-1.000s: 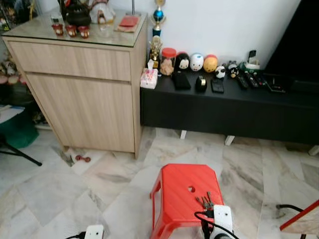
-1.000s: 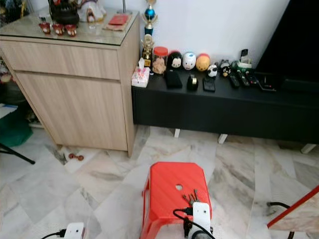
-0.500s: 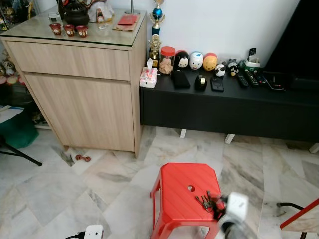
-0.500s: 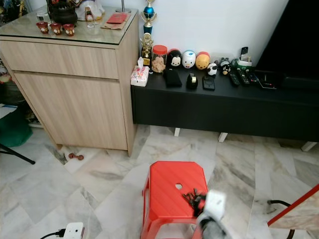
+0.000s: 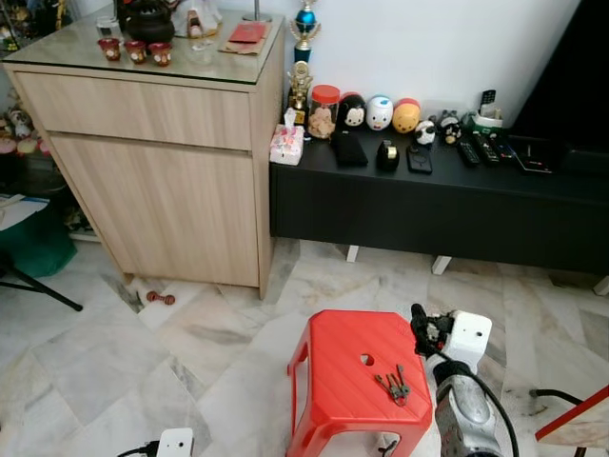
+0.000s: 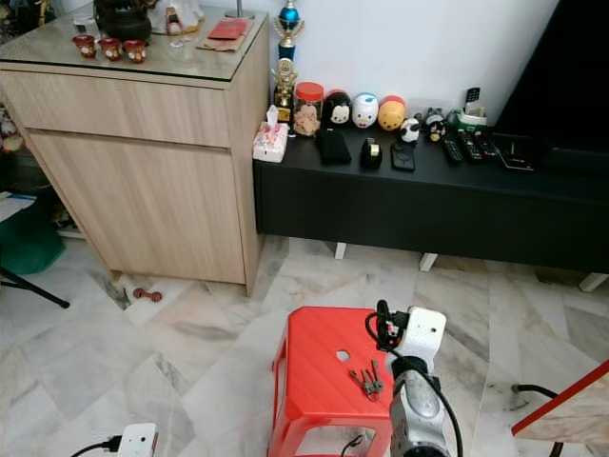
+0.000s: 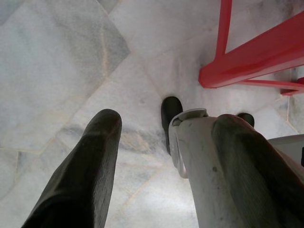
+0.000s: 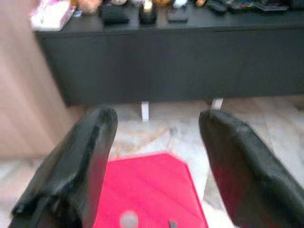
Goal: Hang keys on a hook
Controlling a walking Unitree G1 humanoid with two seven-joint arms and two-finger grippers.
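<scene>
we read no brand or writing anywhere; the small things are too far off to make out. we count one bunch of keys [image 5: 392, 386], lying flat on the red stool [image 5: 343, 367], near its front right corner and just beside the round hole in the seat. our right end effector [image 8: 156, 142] hangs above the stool's right edge, apart from the keys, its two black fingers [image 8: 76, 166] spread wide with nothing between them. our left end effector [image 7: 161, 156] hangs low over the marble floor [image 5: 114, 371] beside the stool's red legs, its fingers parted and empty.

on the long black tv bench [image 5: 428, 190] along the white wall we count three round character figures [image 5: 379, 112] in a row, one red-lidded jar [image 5: 322, 111] at the left end, a tissue pack [image 5: 285, 146] on the left front corner, and several remotes [image 5: 476, 148] toward the right end; their exact number is hard to tell. the pale wood cabinet [image 5: 152, 162] stands left of the bench, touching it, with three small red cups [image 5: 133, 50] and one dark teapot [image 5: 150, 19] on its glass top. one trophy [image 5: 304, 24] rises between cabinet and bench. a white camera housing sits on our left wrist
</scene>
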